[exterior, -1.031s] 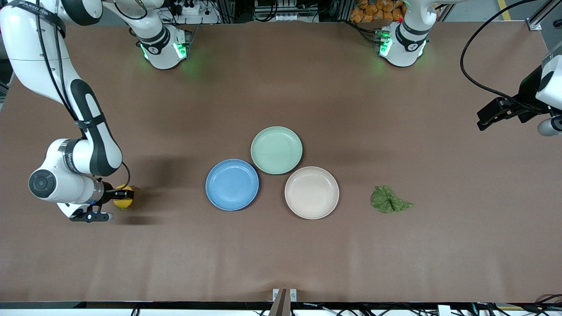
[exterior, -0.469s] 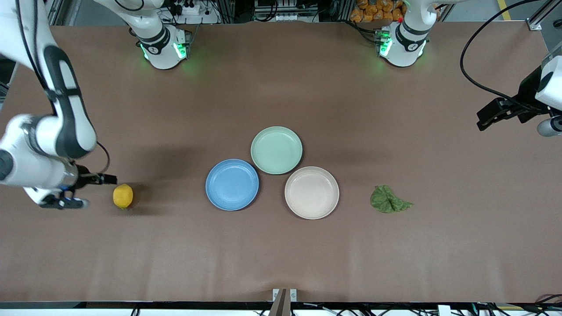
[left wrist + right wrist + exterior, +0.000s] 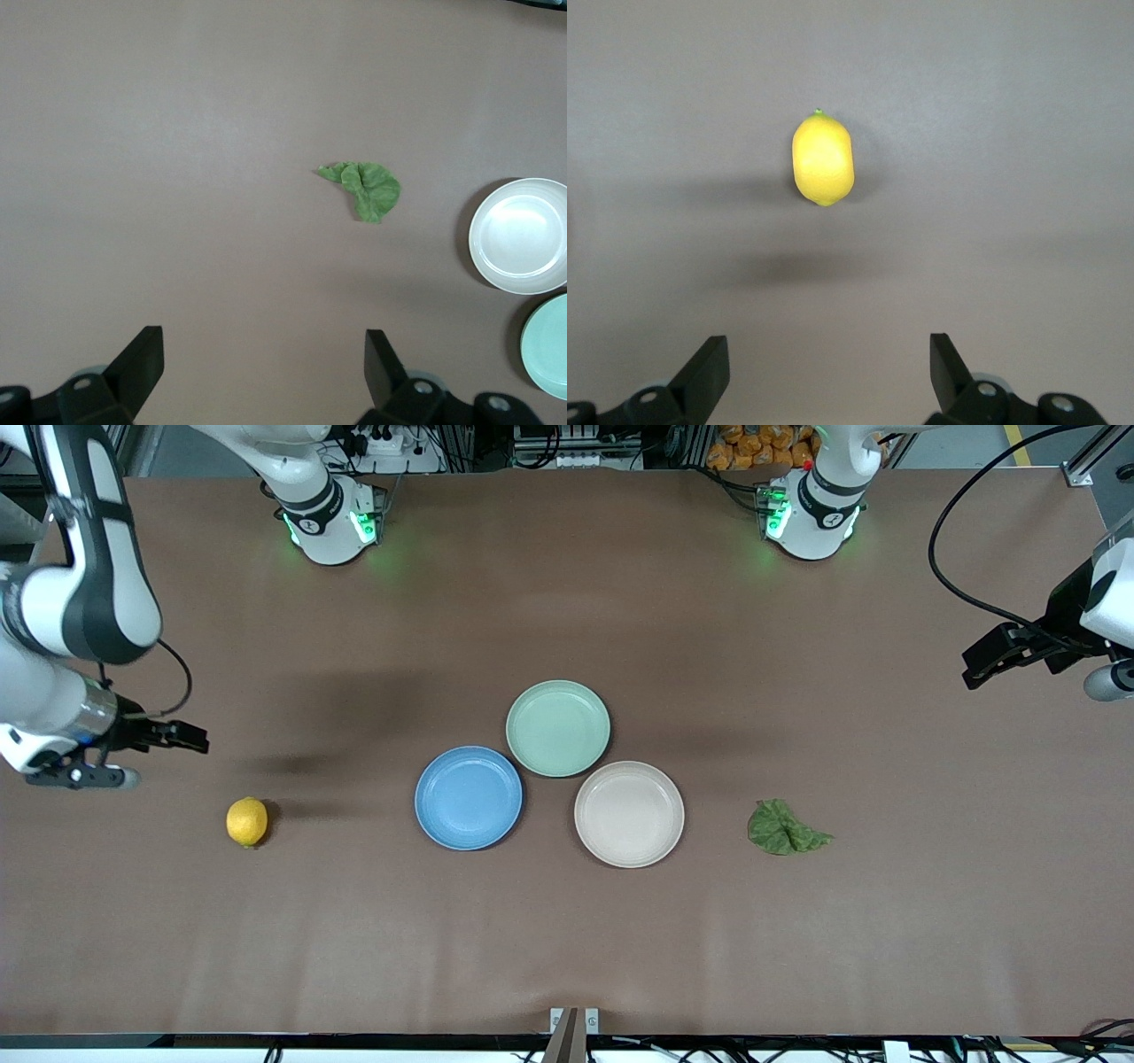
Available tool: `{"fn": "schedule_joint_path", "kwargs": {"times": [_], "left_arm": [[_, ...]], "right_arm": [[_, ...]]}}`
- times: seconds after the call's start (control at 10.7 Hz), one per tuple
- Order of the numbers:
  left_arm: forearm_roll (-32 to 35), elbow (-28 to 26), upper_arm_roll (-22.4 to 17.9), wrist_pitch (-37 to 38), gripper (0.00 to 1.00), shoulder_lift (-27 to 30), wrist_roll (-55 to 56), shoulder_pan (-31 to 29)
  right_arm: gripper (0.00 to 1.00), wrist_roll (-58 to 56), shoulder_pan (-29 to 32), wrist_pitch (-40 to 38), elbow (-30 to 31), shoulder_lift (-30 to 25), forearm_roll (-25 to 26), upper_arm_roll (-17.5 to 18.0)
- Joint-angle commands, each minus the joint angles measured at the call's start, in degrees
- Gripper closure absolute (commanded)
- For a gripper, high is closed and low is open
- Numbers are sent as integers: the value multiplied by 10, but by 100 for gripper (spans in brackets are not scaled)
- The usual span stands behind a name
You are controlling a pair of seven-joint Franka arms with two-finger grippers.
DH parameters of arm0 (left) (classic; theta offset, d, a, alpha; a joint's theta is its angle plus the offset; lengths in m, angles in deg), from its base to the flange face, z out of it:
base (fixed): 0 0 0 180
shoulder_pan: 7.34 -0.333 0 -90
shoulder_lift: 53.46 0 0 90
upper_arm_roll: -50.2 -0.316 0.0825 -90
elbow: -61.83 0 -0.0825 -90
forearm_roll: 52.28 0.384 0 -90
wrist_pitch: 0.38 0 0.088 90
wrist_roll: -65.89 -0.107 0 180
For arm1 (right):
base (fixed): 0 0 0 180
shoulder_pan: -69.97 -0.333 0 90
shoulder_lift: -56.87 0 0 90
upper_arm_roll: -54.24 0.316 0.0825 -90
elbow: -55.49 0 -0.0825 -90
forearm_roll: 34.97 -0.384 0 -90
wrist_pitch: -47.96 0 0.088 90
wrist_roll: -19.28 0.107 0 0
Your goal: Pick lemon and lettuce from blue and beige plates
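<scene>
The lemon (image 3: 246, 821) lies on the bare table toward the right arm's end, apart from every plate; it also shows in the right wrist view (image 3: 823, 159). My right gripper (image 3: 199, 741) (image 3: 829, 367) is open and empty, up in the air beside the lemon. The lettuce (image 3: 784, 828) (image 3: 365, 188) lies on the table beside the beige plate (image 3: 629, 813) (image 3: 521, 235), toward the left arm's end. The blue plate (image 3: 469, 797) and the beige plate are empty. My left gripper (image 3: 973, 671) (image 3: 263, 363) is open and empty, and waits high over the table's end.
An empty mint-green plate (image 3: 558, 728) (image 3: 547, 345) touches the blue and beige plates, farther from the front camera. A black cable (image 3: 952, 584) hangs by the left arm. The brown table (image 3: 567, 939) lies bare around the objects.
My right gripper let go of the lemon, rose, and drew back toward the robots' side and the table's end. The lemon stays on the table. The left arm has not moved.
</scene>
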Motion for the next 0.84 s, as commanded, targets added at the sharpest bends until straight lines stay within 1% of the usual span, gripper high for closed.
{"fn": "schedule_joint_path", "kwargs": {"times": [0.0,0.09,0.19,0.28,0.47,0.75], "left_arm": [[-7,0,-4,-3,0,0,-12,3],[-6,0,-4,-3,0,-1,-12,3],[-6,1,-4,-3,0,-1,-12,2],[-6,1,-5,-3,0,-2,-13,2],[-7,1,-5,-3,0,-2,-15,-3],[-12,1,-4,0,0,-4,-20,1]], "right_arm": [[0,-5,7,-76,-43,-36,-1,7],[0,-5,6,-121,-81,-41,-18,9],[0,-5,7,-146,-96,-57,-55,8],[0,-7,8,-148,-97,-78,-68,8],[0,-8,3,-148,-116,-96,-67,9],[0,-6,2,-159,-162,-97,-52,12]]}}
